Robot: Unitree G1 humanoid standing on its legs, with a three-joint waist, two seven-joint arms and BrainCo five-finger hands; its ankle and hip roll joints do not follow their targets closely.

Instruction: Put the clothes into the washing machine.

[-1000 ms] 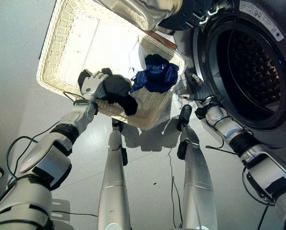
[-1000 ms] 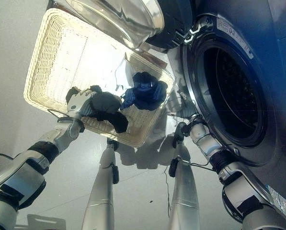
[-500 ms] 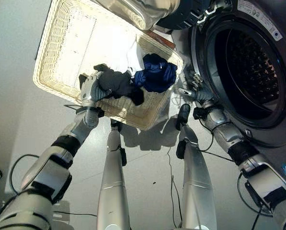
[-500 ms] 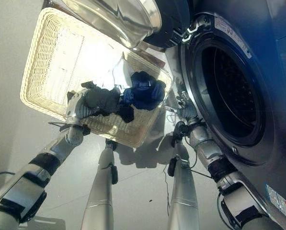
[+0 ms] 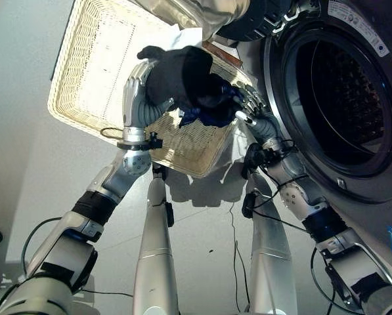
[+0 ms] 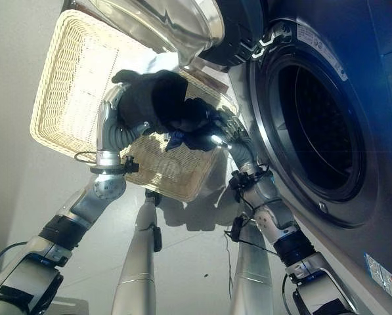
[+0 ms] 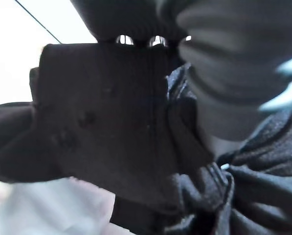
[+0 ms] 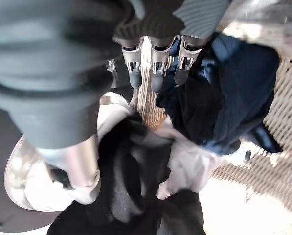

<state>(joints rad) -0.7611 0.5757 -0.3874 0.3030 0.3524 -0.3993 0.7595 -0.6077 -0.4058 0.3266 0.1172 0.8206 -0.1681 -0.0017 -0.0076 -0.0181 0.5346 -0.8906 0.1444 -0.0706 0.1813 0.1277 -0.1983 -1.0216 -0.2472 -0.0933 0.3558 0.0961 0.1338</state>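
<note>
Hard daylight floods the wicker basket [image 5: 84, 79] at ten o'clock, bleaching its weave almost white, while the washing machine drum [image 5: 340, 85] at two o'clock sinks into deep shadow. Glare streaks the glass door [image 6: 163, 26] at twelve o'clock. Soft shadows pool on the floor [image 5: 209, 216] at centre. Straight lines bow toward the edges. Up close, the dark garment [image 7: 111, 127] blurs out of focus.

a white label [image 5: 358, 29] sits on the washing machine [image 5: 373, 164] rim, its print too small to read.
</note>
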